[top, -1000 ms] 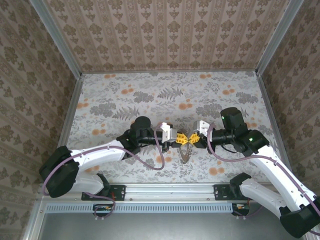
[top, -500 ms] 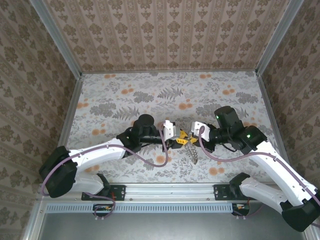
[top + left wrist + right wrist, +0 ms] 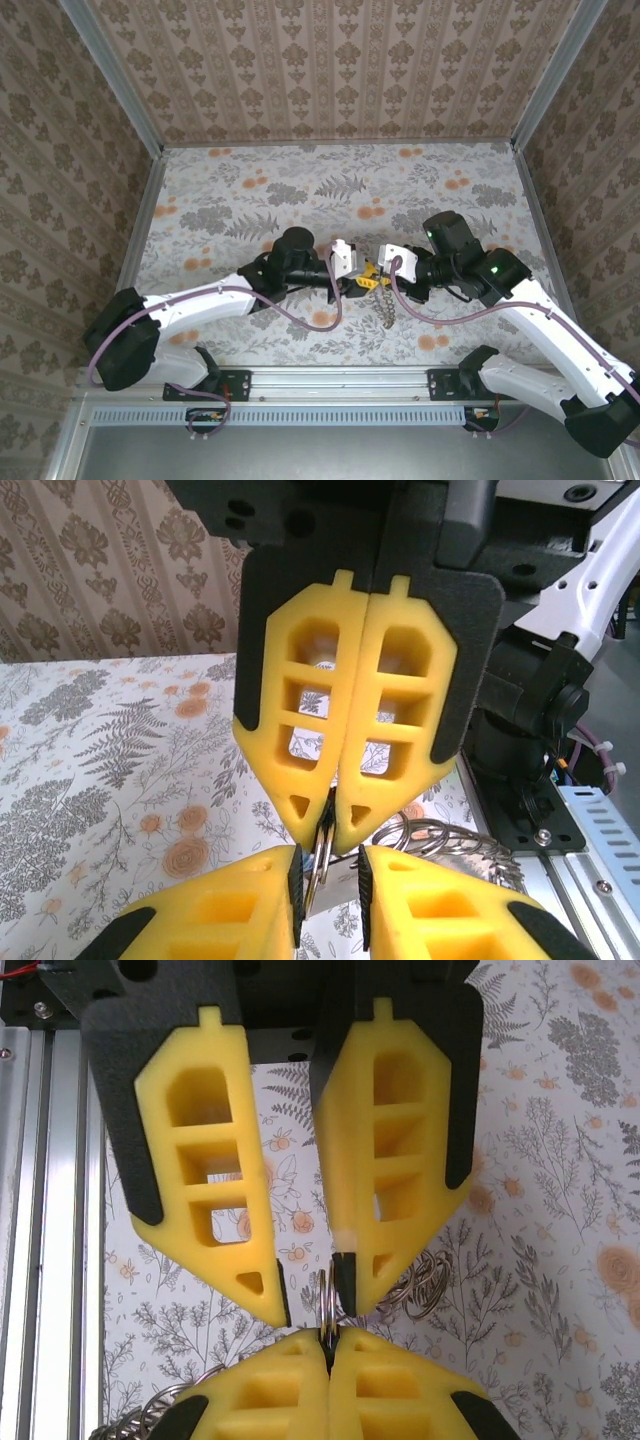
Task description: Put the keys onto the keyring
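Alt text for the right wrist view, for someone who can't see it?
The right claw, shut, pinches a thin metal ring, seen edge-on, between its yellow fingertips at the bottom edge. The left claw faces it from above, open, one tip on each side of the ring. More of the keys hang beside them over the floral table.

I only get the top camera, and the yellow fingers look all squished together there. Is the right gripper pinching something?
Observer: Yes, the right gripper is shut on a thin metal keyring.
Operator: And the left one?
Observer: The left gripper is open, its fingers apart.
Operator: Is the ring inside it?
Observer: In the left wrist view, its edge pokes into the gap between those fingers.
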Available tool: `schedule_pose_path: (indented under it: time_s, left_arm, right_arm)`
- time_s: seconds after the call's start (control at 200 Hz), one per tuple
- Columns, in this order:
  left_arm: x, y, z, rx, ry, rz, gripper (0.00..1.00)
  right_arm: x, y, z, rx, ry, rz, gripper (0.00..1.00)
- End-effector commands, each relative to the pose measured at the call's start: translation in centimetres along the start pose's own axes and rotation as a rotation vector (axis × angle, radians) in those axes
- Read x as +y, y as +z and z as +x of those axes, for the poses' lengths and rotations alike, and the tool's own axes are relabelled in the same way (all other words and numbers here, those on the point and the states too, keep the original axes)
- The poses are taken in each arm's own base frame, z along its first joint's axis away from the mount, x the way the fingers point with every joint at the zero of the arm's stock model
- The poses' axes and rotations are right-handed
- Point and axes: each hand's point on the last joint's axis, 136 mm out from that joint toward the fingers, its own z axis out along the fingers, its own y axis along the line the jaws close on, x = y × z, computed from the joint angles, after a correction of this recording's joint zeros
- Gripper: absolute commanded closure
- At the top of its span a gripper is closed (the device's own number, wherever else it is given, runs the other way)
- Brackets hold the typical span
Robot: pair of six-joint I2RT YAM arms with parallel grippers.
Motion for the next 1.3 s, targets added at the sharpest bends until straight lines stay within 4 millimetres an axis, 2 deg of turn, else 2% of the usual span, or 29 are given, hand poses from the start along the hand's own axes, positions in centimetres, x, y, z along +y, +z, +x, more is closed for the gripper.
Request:
schedule_pose_path:
  time_s: [0.0,0.165,0.25,0.455,0.535,0.595,0.765,0.955,1.15,1.295]
  left_arm:
    - [0.1,0.4,-1.1,-0.011,0.000,0.007,0.77]
    - [0.2,0.4,-1.5,-0.015,0.013,0.006,0.87]
    - [0.0,0.4,-1.4,-0.013,0.023,0.018,1.00]
    - [-0.2,0.3,-1.2,-0.011,0.057,0.013,1.00]
    - [-0.3,-0.2,-1.8,-0.041,0.082,0.001,1.00]
    - [-0.3,-0.5,-2.3,-0.060,0.096,-0.005,1.00]
    - [-0.4,-1.3,-3.1,-0.126,0.134,-0.024,1.00]
    - [-0.2,-1.9,-3.6,-0.198,0.142,-0.052,1.00]
    - [-0.3,-1.9,-3.8,-0.226,0.142,-0.049,1.00]
    - [-0.3,-2.1,-3.8,-0.234,0.142,-0.053,1.00]
  right_arm:
    - [-0.1,-0.8,-1.2,-0.022,-0.046,0.008,1.00]
    - [0.0,-0.6,-1.0,-0.003,-0.059,0.000,1.00]
    - [0.0,-0.6,-0.9,0.002,-0.063,0.000,1.00]
    - [0.0,-0.9,-1.1,-0.027,-0.056,0.018,1.00]
    - [-0.4,-1.2,-0.4,-0.023,-0.029,0.041,0.79]
    - [-0.5,-1.6,0.2,-0.028,-0.001,0.050,0.71]
    - [0.0,-1.7,0.5,-0.029,0.013,0.028,0.72]
    - [1.0,-1.7,-0.8,-0.103,0.042,-0.036,0.70]
    - [1.0,-1.8,-2.0,-0.163,0.065,-0.057,0.70]
    - [0.8,-1.4,-2.0,-0.161,0.104,-0.068,0.63]
